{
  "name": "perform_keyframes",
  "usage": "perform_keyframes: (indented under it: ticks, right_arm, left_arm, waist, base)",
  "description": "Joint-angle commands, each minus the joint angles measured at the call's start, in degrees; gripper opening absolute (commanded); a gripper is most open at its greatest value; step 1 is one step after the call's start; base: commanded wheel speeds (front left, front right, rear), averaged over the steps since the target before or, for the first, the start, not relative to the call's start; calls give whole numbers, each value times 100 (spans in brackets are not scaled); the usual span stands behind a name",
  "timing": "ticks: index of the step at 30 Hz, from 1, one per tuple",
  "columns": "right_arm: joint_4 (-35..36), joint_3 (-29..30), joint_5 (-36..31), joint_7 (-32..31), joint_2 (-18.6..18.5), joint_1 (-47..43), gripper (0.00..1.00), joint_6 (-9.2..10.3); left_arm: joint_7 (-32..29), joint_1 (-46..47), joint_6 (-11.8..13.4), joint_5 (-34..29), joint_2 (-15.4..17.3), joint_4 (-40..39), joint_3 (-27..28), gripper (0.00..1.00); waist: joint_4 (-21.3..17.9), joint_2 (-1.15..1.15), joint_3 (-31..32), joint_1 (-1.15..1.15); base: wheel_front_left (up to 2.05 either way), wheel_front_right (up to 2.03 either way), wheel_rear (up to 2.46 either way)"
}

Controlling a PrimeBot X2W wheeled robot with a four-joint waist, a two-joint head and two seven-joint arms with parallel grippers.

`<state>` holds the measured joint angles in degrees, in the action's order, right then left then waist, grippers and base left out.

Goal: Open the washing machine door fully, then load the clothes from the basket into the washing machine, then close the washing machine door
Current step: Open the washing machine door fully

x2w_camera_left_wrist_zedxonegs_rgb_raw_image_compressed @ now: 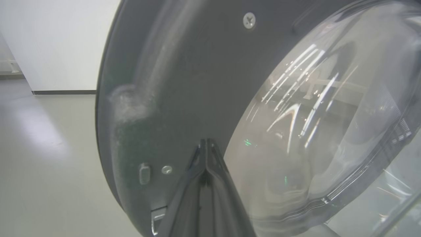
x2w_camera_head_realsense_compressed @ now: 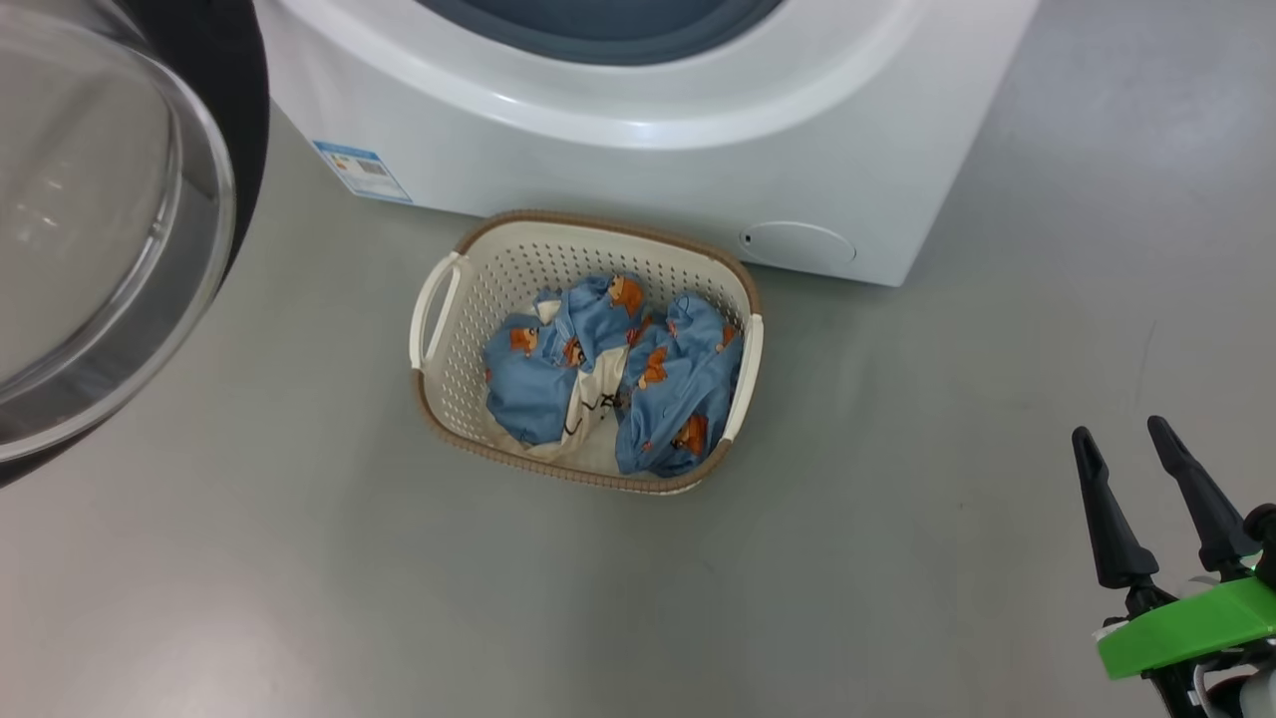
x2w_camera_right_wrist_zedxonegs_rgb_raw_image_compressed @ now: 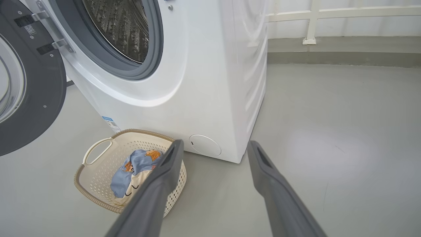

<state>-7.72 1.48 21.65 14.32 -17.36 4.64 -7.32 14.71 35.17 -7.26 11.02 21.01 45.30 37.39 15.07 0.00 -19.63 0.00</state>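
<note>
The washing machine (x2w_camera_head_realsense_compressed: 638, 150) (x2w_camera_right_wrist_zedxonegs_rgb_raw_image_compressed: 197, 82) stands on the floor with its steel drum exposed. Its door (x2w_camera_head_realsense_compressed: 100, 219) (x2w_camera_right_wrist_zedxonegs_rgb_raw_image_compressed: 29, 85) (x2w_camera_left_wrist_zedxonegs_rgb_raw_image_compressed: 171, 82) hangs swung open to the left, dark rim around a bulging glass porthole. My left gripper (x2w_camera_left_wrist_zedxonegs_rgb_raw_image_compressed: 206, 142) is shut, its tips close against the door's dark inner rim beside the glass, holding nothing. In front of the machine sits the basket (x2w_camera_head_realsense_compressed: 444, 299) (x2w_camera_right_wrist_zedxonegs_rgb_raw_image_compressed: 98, 171) with light blue printed clothes (x2w_camera_head_realsense_compressed: 618, 379) (x2w_camera_right_wrist_zedxonegs_rgb_raw_image_compressed: 131, 168) and a white piece inside. My right gripper (x2w_camera_head_realsense_compressed: 1126, 444) (x2w_camera_right_wrist_zedxonegs_rgb_raw_image_compressed: 213, 148) is open at the lower right, well away from the basket.
Grey floor (x2w_camera_head_realsense_compressed: 897, 548) spreads around the basket and to the right of the machine. A white wall with a dark skirting (x2w_camera_left_wrist_zedxonegs_rgb_raw_image_compressed: 62, 92) lies beyond the door. A white railing (x2w_camera_right_wrist_zedxonegs_rgb_raw_image_compressed: 329, 13) and a low ledge run behind the machine's right side.
</note>
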Motion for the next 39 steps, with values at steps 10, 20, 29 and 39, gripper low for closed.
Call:
perform_keyframes:
  ticks: [10, 20, 29, 39]
  right_arm:
    - [31, -142, 68, 68, -1, -383, 100, -17]
    - [50, -62, 136, 68, 45, -772, 100, -17]
    - [78, -14, 156, 68, 58, -899, 100, -17]
    - [124, 46, 156, 68, 120, -942, 100, -17]
  left_arm:
    - [29, -1333, -22, 326, -347, -1102, -453, 35]
    - [29, -2319, -22, 675, -738, -1941, -1191, 100]
    - [29, -2883, -23, 895, -918, -2580, -2041, 100]
    - [29, -3100, -23, 1124, -883, -2973, -2893, 100]
  waist:
    - [156, 0, 806, 0]
    - [171, 0, 1361, 0]
    - [-90, 0, 1589, 0]
    - [-601, 0, 1613, 0]
  base:
    - [0, 0, 0]
    - [0, 0, 0]
    - [0, 0, 0]
    - [0, 0, 0]
